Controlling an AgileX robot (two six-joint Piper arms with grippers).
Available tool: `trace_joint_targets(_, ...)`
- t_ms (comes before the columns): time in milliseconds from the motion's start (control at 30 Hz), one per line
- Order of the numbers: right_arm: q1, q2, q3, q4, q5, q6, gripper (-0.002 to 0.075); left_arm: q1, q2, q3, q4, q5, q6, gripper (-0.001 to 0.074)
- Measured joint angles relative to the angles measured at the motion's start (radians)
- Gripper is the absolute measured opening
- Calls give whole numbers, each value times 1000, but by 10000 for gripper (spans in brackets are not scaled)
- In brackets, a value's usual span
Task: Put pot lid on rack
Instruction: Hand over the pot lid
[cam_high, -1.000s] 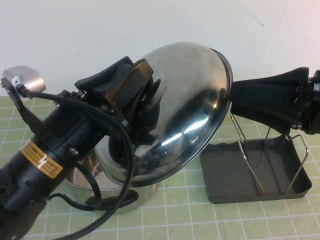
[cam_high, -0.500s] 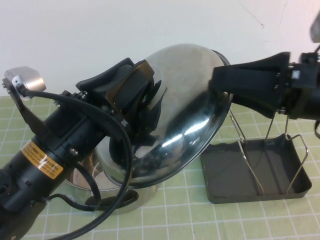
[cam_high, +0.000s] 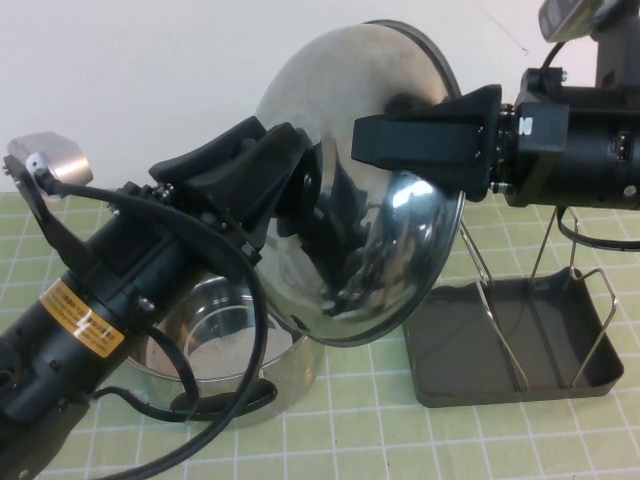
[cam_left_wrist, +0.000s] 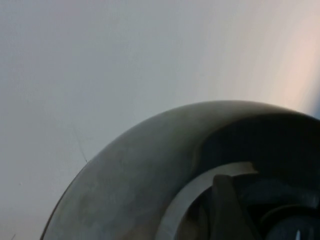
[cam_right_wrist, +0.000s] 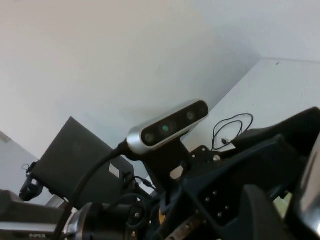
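My left gripper is closed on the knob of the pot lid, holding it tilted in the air above the pot. My right gripper touches the lid's upper edge; I cannot tell its grip. The rack stands beside, to the right.

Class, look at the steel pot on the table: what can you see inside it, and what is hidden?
The pot looks empty where its shiny inner wall shows. The left gripper, holding the raised pot lid, covers its far side. The right gripper touches the lid above the rack.
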Motion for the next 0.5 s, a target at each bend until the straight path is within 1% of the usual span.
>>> trace_joint_targets(67, 0, 2, -4, 0, 1, -7, 124, 0, 0, 0, -2, 0, 2, 327)
trace_joint_targets(100, 0, 2, -6, -14, -9, -20, 96, 0, 0, 0, -4, 0, 4, 352)
trace_joint_targets(133, 0, 4, -6, -15, -11, -27, 98, 0, 0, 0, -4, 2, 4, 403)
trace_joint_targets(200, 0, 4, -6, -22, -19, -38, 98, 0, 0, 0, -2, 2, 6, 480)
trace_joint_targets(267, 0, 4, -6, -27, -26, -50, 98, 0, 0, 0, -9, 0, 10, 531)
trace_joint_targets(367, 0, 4, -17, -36, -49, -82, 98, 0, 0, 0, -29, -6, 39, 560)
trace_joint_targets(500, 0, -5, -38, -41, -113, -133, 98, 0, 0, 0, -54, -21, 90, 560)
